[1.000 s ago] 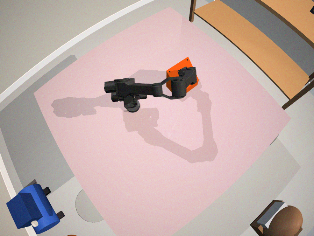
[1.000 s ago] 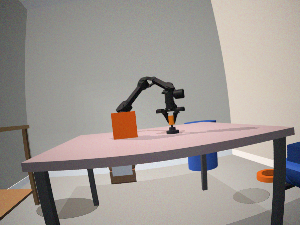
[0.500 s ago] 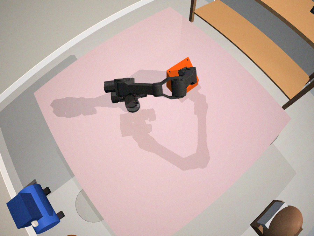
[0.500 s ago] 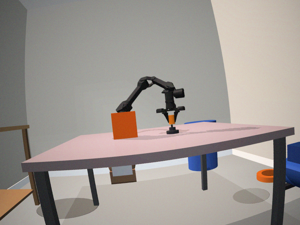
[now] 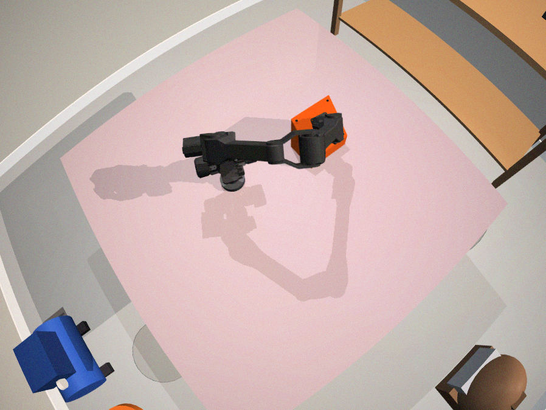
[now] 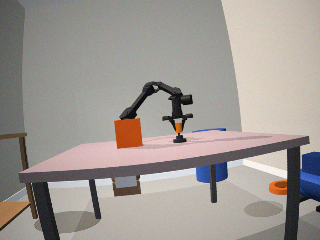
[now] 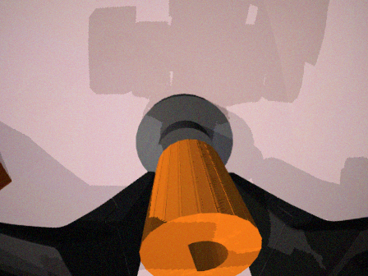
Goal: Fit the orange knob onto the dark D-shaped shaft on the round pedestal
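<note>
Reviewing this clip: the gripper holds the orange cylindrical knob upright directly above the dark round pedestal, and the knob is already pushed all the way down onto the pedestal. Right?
Not quite. The gripper does hold the orange cylindrical knob upright above the dark round pedestal, but the knob is not seated: the exterior view shows a stretch of the dark shaft exposed between the knob's base and the pedestal.

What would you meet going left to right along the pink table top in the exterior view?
Orange block → orange knob held in the gripper, directly above the round pedestal → blue cylinder behind the table.
</note>
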Robot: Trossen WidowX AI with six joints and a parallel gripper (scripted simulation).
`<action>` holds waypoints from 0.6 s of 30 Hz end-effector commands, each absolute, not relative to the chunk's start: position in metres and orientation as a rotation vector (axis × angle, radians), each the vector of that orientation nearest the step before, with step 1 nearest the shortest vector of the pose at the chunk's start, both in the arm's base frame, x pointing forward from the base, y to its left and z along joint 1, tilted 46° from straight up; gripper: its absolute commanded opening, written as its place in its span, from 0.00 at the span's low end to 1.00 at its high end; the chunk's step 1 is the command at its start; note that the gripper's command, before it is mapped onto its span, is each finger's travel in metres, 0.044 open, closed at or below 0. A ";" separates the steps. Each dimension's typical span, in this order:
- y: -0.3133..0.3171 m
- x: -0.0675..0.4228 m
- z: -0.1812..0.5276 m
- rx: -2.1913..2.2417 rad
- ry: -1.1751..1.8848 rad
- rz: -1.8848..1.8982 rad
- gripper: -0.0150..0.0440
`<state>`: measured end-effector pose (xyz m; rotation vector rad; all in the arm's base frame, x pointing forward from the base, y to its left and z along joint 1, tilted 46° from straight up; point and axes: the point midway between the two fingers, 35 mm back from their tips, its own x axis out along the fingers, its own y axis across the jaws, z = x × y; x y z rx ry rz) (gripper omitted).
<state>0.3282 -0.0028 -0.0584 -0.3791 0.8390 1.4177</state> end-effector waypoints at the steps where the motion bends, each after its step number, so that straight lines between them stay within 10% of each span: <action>1: -0.002 0.328 -0.059 -0.383 0.834 1.422 0.25; 18: -0.001 0.328 -0.060 -0.383 0.834 1.422 0.25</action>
